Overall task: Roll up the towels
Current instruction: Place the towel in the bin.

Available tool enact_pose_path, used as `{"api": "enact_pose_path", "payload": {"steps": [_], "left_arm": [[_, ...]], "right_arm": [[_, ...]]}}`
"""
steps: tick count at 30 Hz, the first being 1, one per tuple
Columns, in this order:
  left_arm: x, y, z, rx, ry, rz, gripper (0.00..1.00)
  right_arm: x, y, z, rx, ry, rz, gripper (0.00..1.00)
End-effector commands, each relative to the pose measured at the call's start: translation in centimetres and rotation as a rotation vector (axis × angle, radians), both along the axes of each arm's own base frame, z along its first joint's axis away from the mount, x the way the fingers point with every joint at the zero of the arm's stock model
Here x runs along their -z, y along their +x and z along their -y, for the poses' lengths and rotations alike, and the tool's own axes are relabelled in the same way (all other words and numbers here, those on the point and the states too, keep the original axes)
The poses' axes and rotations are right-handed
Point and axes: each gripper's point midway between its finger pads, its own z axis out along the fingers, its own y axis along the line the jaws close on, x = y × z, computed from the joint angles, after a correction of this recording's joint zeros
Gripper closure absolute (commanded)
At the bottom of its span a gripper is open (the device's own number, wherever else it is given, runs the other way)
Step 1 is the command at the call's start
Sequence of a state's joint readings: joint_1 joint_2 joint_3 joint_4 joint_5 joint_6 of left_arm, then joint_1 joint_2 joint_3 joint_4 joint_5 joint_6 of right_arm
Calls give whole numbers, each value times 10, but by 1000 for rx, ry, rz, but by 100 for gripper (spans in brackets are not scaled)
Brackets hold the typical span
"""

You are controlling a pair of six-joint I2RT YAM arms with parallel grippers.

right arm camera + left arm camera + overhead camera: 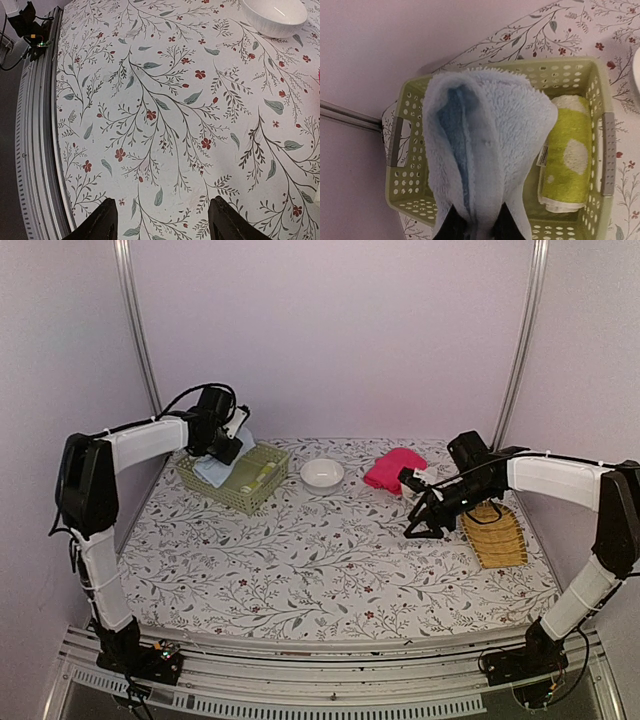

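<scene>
My left gripper (476,227) is shut on a rolled pale blue towel (485,150) and holds it over the pale green basket (600,100) at the back left. A rolled yellow-green-and-cream towel (567,155) lies inside the basket to the right of the blue one. In the top view the left gripper (222,445) hangs above the basket (262,490) with the blue towel (214,471) under it. A bright pink towel (394,469) lies crumpled at the back right. Just in front of it my right gripper (424,528) stands open over bare tablecloth, fingertips (105,220) wide apart.
A white bowl (322,473) sits between the basket and the pink towel; its rim shows in the right wrist view as the bowl (275,15). A yellow slatted tray (493,537) lies at the right edge. The table's near edge rail (35,150) runs down the left of the right wrist view.
</scene>
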State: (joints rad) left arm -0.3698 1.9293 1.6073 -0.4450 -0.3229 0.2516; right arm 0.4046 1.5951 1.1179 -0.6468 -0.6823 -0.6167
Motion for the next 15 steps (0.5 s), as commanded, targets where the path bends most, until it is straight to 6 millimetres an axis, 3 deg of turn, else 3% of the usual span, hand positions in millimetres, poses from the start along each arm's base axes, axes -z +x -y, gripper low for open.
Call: {"api": "enact_pose_path", "payload": {"steps": [1, 4, 10, 15], "left_arm": [[21, 35, -17, 9, -23, -12, 100], [37, 55, -19, 25, -41, -29, 100], [82, 85, -3, 59, -55, -94, 100], [112, 91, 8, 71, -59, -152, 100]], "right_arm": [[9, 2, 2, 13, -10, -11, 36], [10, 1, 2, 10, -10, -15, 36], [13, 0, 3, 10, -19, -20, 36], [18, 0, 5, 11, -32, -28, 36]]}}
